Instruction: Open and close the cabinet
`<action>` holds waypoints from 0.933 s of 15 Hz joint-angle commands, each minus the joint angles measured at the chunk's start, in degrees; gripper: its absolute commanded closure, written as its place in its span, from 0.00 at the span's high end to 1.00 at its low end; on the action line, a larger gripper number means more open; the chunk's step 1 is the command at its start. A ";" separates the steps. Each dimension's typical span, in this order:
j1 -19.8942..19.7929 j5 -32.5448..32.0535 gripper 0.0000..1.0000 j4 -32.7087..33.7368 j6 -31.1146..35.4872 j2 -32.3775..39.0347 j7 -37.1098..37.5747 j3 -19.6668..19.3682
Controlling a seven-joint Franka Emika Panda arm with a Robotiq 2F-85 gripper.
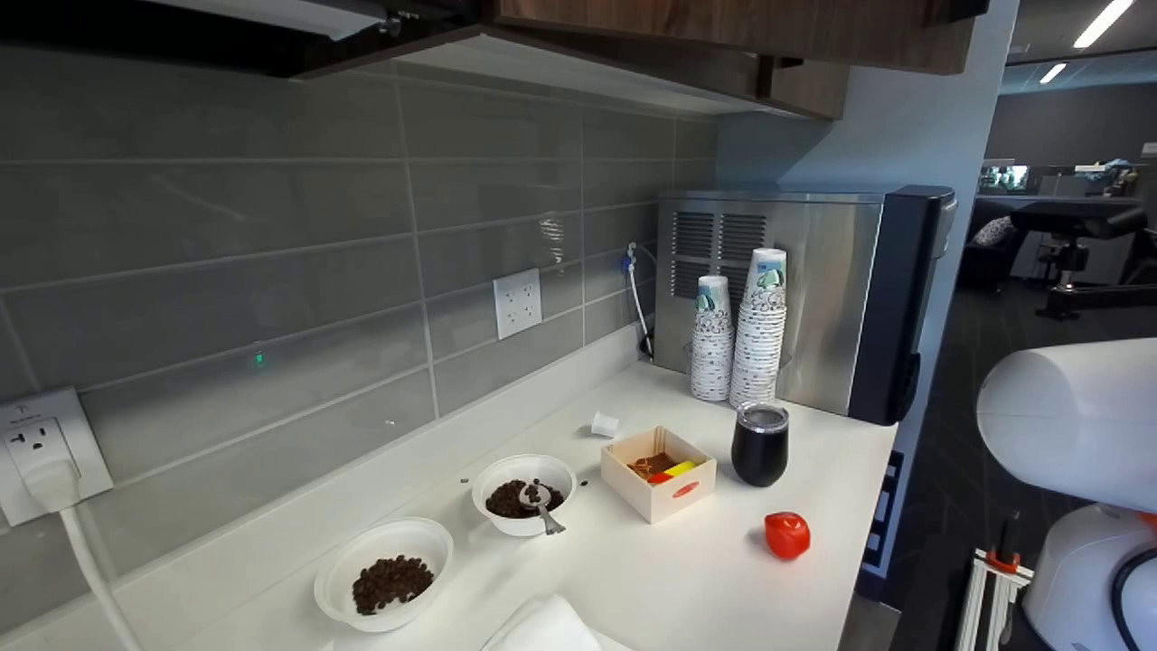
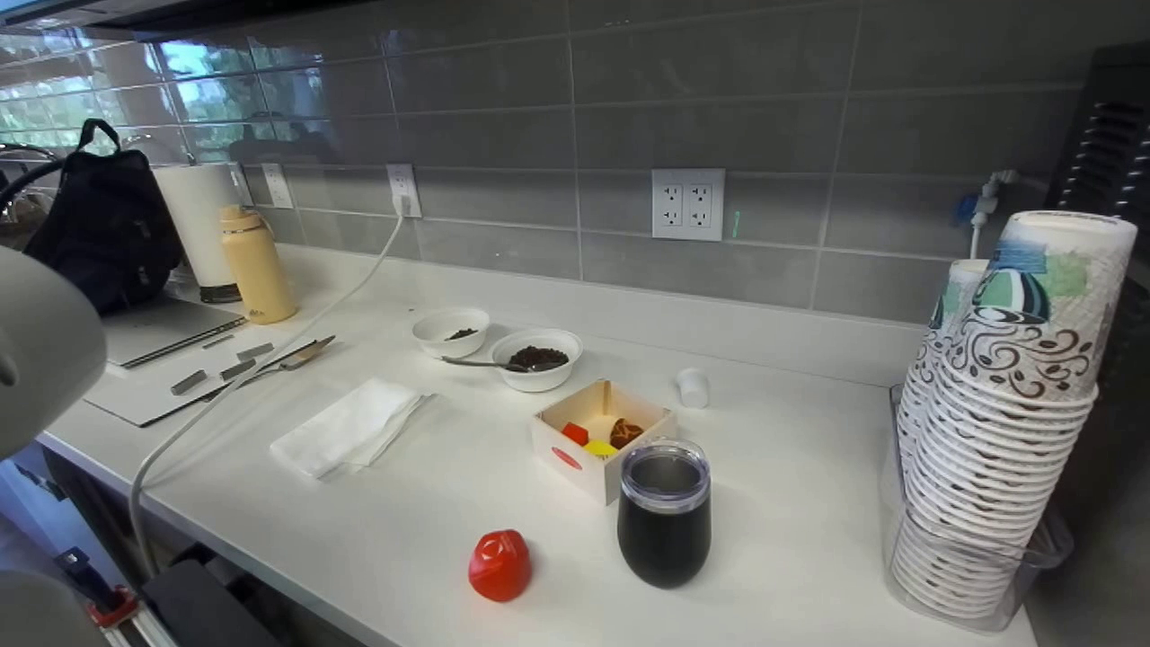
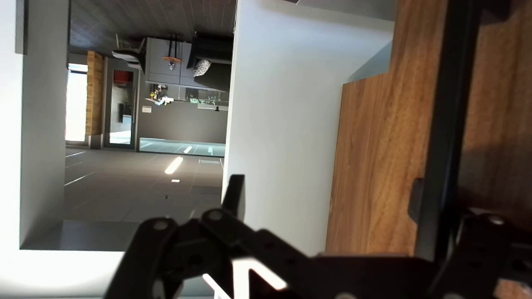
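The dark brown wooden cabinet runs along the top edge of an exterior view, cut off by the frame. Its near door stands ajar, swung out over the counter. A small black handle shows on the farther door. In the wrist view, which is upside down, brown wood fills the right side, with a black bar along it. My gripper is open there. One finger is left of the wood, in front of the pale wall. The other is mostly hidden at the bar; I cannot tell whether it touches.
On the counter are a black tumbler, a wooden box, a red object, two white bowls and stacked paper cups. A silver-and-black appliance stands at the far end. The white arm is at the right.
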 commanded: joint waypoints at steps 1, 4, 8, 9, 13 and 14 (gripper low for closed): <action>-1.04 -0.44 1.00 1.07 0.62 1.68 -0.91 0.58; -1.08 -0.18 1.00 2.20 1.13 3.50 -0.34 1.95; 1.02 0.78 1.00 3.53 3.72 6.77 -0.87 3.49; 1.35 0.95 1.00 3.77 4.57 7.66 -0.82 3.95; 4.61 3.15 1.00 5.41 7.01 12.19 -0.69 5.33; 5.99 4.16 1.00 5.96 6.96 13.20 -0.95 5.35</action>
